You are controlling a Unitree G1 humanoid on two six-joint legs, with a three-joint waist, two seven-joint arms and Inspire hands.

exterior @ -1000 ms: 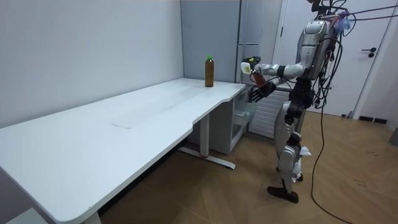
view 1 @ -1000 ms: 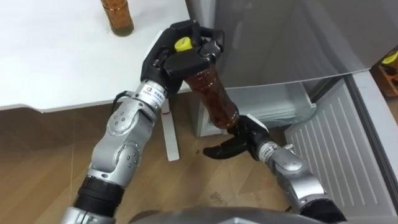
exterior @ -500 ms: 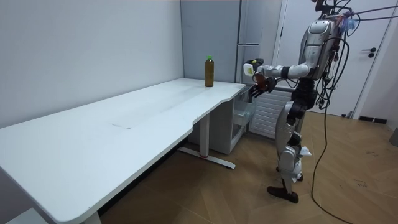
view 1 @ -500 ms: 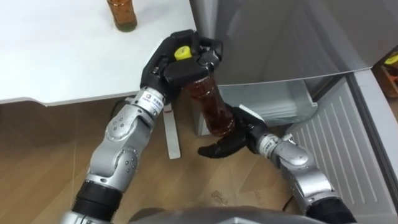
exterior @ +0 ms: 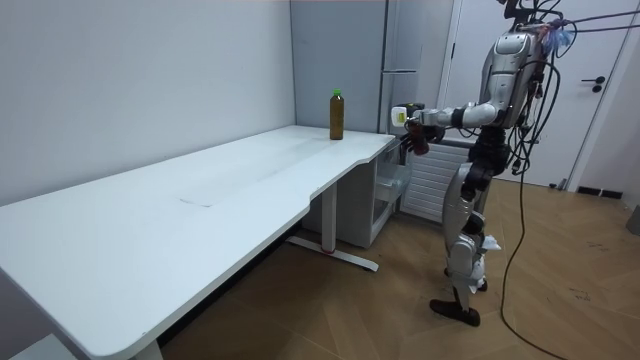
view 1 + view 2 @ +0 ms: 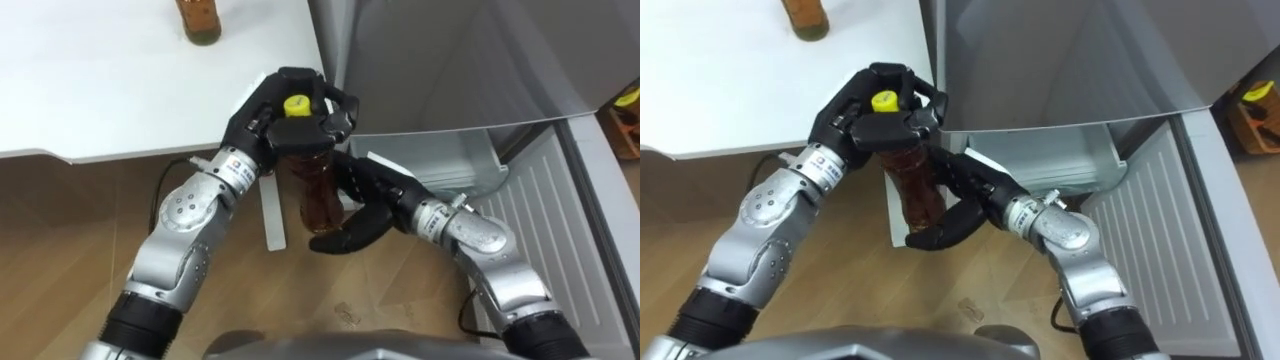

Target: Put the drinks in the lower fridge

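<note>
A brown drink bottle [image 6: 318, 190] with a yellow cap [image 6: 296, 103] hangs nearly upright in front of me, beside the table corner. My left hand [image 6: 272, 112] is shut round its neck and cap from the left. My right hand [image 6: 362, 200] comes in from the lower right, with its fingers open at the bottle's lower part and under its base. In the room view I stand by the table's end, facing the fridge, with the bottle [image 5: 409, 124] held out at chest height. A second brown bottle [image 6: 197, 20] with a green cap [image 5: 337, 92] stands on the white table [image 6: 100, 90].
The grey fridge [image 6: 450, 60] rises just right of the table. Its lower door [image 6: 540, 225] stands open to my right, ribbed white inside, with a white compartment [image 6: 440, 165] behind my right arm. A yellow-capped item [image 6: 627, 96] shows at the right edge. Wood floor lies below.
The bottle has swung from tilted to nearly upright and shifted slightly left. My right hand has risen from under its base and sits open at its lower part. My left hand keeps its hold.
</note>
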